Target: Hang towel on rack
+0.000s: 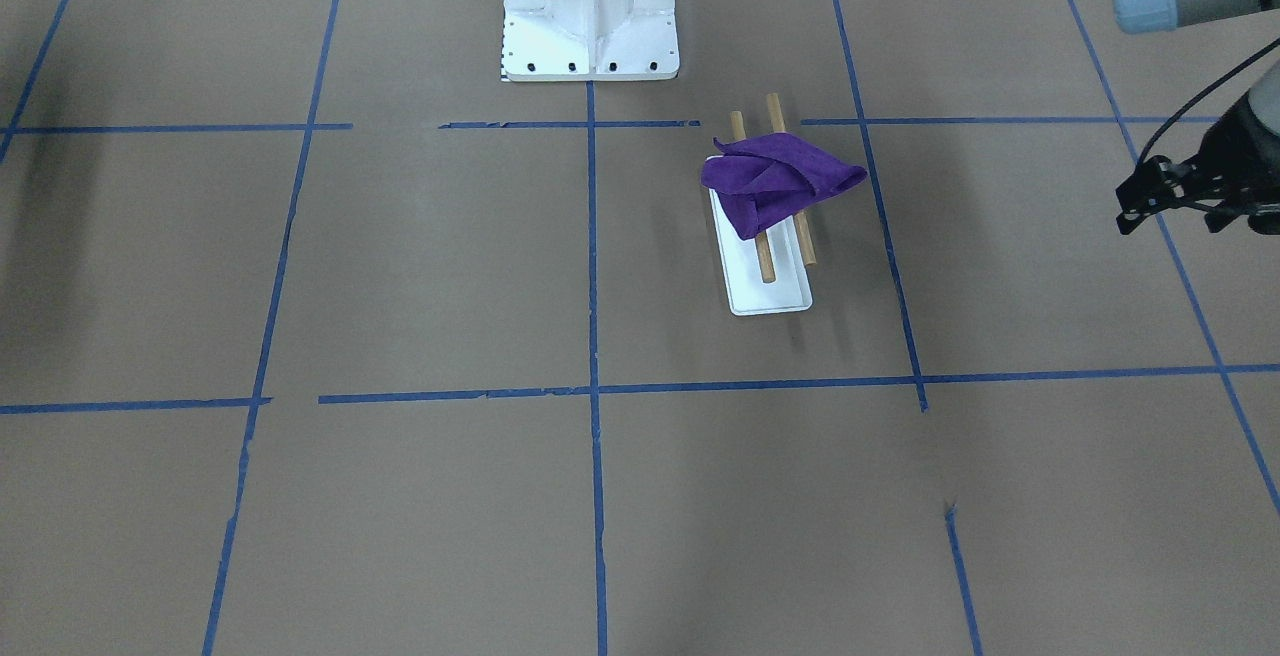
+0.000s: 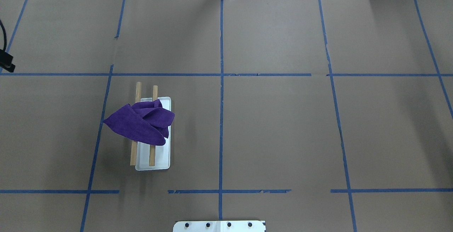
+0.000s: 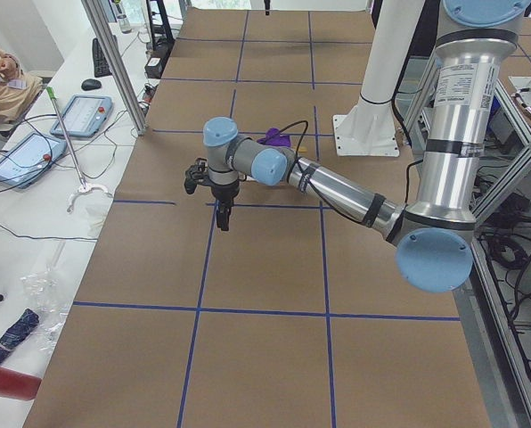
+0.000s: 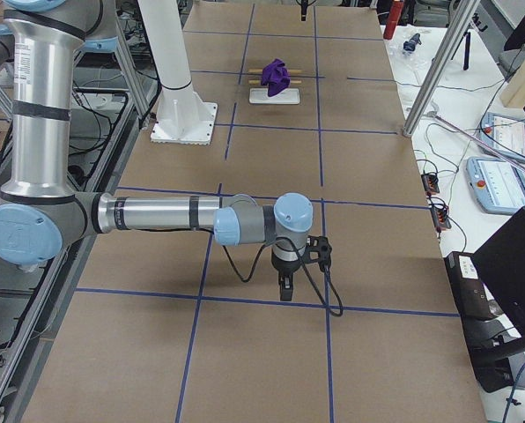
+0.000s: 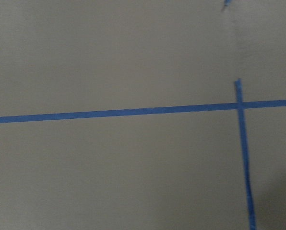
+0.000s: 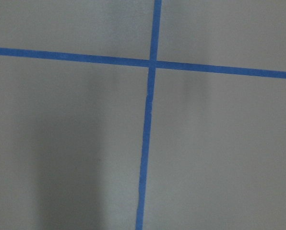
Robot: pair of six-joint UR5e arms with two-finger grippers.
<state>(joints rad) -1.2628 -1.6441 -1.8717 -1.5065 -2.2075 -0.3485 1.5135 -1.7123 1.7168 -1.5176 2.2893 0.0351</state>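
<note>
The deep purple towel (image 1: 775,181) lies bunched over the two wooden dowels of the rack (image 1: 770,291), covering their middle, with one corner sticking out past the base. It also shows in the overhead view (image 2: 141,122) on the rack (image 2: 155,163). My left gripper (image 1: 1190,201) hangs above the table well off to the side of the rack, empty; only part of it shows and it is open. My right gripper (image 4: 284,286) hovers over bare table far from the rack; it is open.
The large white bolted pedestal (image 1: 590,11) stands behind the rack toward the robot. Blue tape lines (image 2: 221,119) grid the brown table. Both wrist views show only paper and tape.
</note>
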